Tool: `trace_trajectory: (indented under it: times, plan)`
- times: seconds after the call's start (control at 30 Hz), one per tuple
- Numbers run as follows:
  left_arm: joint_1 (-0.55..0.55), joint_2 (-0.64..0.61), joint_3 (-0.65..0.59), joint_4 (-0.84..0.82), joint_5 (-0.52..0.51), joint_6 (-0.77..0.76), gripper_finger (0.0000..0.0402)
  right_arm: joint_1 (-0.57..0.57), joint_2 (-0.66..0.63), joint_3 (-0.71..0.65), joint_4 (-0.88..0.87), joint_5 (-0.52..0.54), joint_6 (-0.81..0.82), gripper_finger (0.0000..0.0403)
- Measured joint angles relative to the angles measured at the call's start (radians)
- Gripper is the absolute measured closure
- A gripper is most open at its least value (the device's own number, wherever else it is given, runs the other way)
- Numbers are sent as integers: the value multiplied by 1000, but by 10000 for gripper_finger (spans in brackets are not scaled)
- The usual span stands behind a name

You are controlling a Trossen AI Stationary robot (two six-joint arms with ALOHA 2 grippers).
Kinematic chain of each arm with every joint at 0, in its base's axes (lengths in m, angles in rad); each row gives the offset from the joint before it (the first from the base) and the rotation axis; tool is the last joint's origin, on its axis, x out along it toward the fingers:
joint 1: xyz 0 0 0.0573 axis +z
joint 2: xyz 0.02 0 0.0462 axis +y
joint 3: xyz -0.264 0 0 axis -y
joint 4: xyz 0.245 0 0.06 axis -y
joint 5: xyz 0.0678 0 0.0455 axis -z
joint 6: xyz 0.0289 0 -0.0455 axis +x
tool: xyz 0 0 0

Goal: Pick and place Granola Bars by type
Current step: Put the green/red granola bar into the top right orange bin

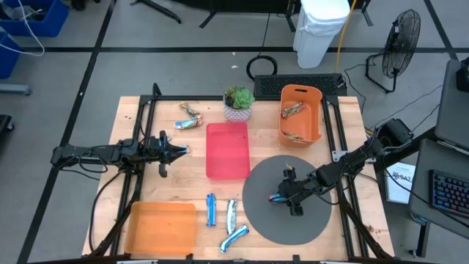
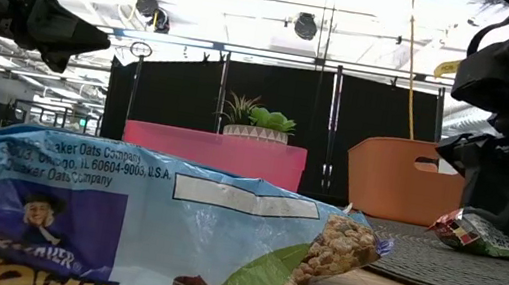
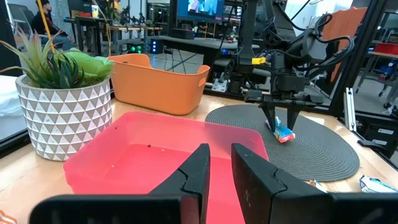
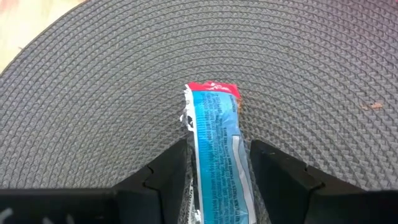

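Blue-and-white Granola Bars lie on the wood near the table's near edge (image 1: pixel 211 210), (image 1: pixel 231 213), (image 1: pixel 234 238); one fills the low view's foreground (image 2: pixel 149 238). One brown bar and one blue-and-white bar lie far-left, and others are inside the orange basket (image 1: pixel 294 110). My right gripper (image 1: pixel 282 195) (image 4: pixel 217 171) points down over the grey round mat (image 1: pixel 315 220), around one blue bar (image 4: pixel 214 134) (image 3: pixel 283 132). My left gripper (image 1: pixel 181 150) (image 3: pixel 221 165) hovers beside the red tray's left side, its fingers almost together and holding nothing. My right gripper has the blue-and-white bar between its two fingers (image 4: pixel 168 171), one against each long edge (image 4: pixel 193 155). It comes from above, pointing down, with the bar running along between the fingers. The bar's red-sealed far end (image 4: pixel 211 90) rests on the grey mat, and the bar lies low on it (image 2: pixel 493 239).
The red tray (image 1: pixel 227 150) sits mid-table, with a potted plant (image 1: pixel 238 103) behind it and the orange basket (image 1: pixel 316 117) at far right. A flat orange tray (image 1: pixel 161 227) occupies the near-left corner. Bare wood lies between the trays. Black frame rails (image 1: pixel 146 110) border the table.
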Motion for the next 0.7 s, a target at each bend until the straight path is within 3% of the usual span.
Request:
trace_trajectory:
  times: [0.47, 0.7]
  plan:
    - [0, 0, 0, 0, 0, 0, 330, 0, 0, 0, -1, 0, -1, 237]
    - [0, 0, 0, 0, 0, 0, 330, 0, 0, 0, -5, -1, -5, 285]
